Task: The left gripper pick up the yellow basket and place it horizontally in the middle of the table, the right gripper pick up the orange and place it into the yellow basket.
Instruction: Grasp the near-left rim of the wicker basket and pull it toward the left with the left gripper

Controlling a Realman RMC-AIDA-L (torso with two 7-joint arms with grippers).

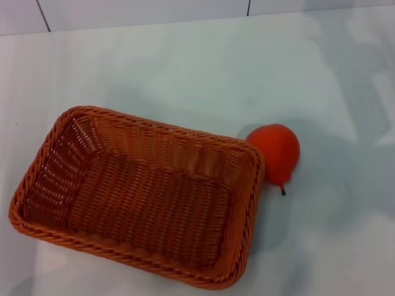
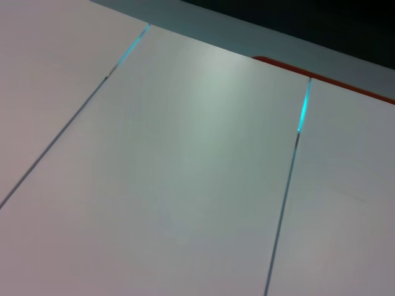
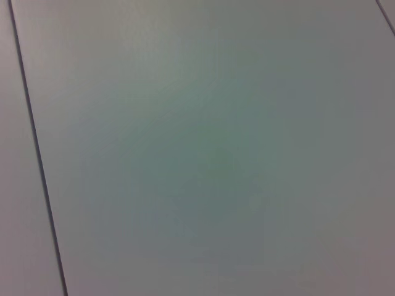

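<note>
The basket (image 1: 139,194), a woven orange-brown rectangle with a braided rim, lies empty on the white table (image 1: 197,68) at the front left, turned slightly askew. The orange (image 1: 274,153), small and red-orange with a short dark stem pointing toward the front, rests on the table just off the basket's right end, close to its rim. Neither gripper shows in any view. The left wrist view shows only pale panels with seams and a thin orange-red strip (image 2: 321,75). The right wrist view shows only a plain pale panel.
The table's far edge meets a pale panelled wall (image 1: 142,11) at the back. Bare tabletop lies behind the basket and to the right of the orange.
</note>
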